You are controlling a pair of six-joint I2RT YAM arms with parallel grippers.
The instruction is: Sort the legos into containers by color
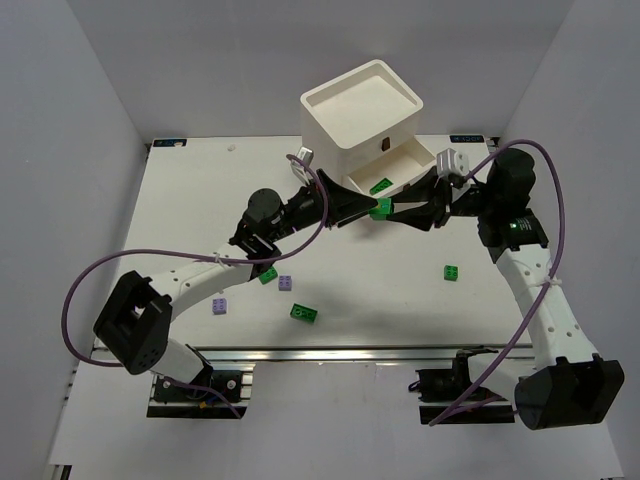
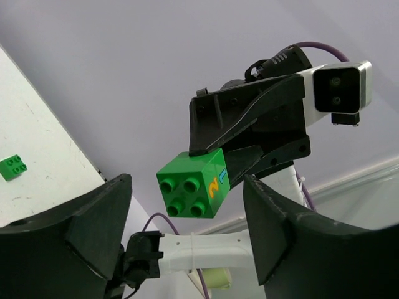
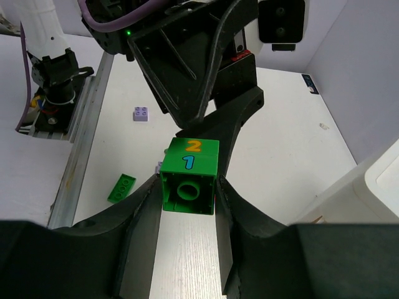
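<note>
Sorting stands at an early stage, to judge by the count. Chest: white chest [image 1: 345, 140] at the far side of the table [image 1: 400, 330], one drawer [image 1: 410, 168] standing open toward the arms, with a stored green brick [image 1: 381, 185] inside, the only piece seen put away. Loose stock on the table, five pieces in the overhead view: small green brick [image 1: 268, 275] just beside first purple brick [image 1: 285, 283], under the left forearm; second purple brick [image 1: 218, 306] nearer the left base; long green brick [image 1: 304, 314] toward the near edge; right-side green brick [image 1: 451, 272], well apart from the others. No purple piece shows in any drawer, so that colour looks wholly unsorted. Piece in hand: green cube [image 3: 190, 168], printed with the numerals 1 and 2, held off the table near the open drawer's front. Right gripper [image 3: 187, 193]: clamped on the cube, one finger on each side. Left gripper [image 2: 187, 212]: jaws wide apart, a finger on either side of the cube with clear gaps, gripping nothing.
</note>
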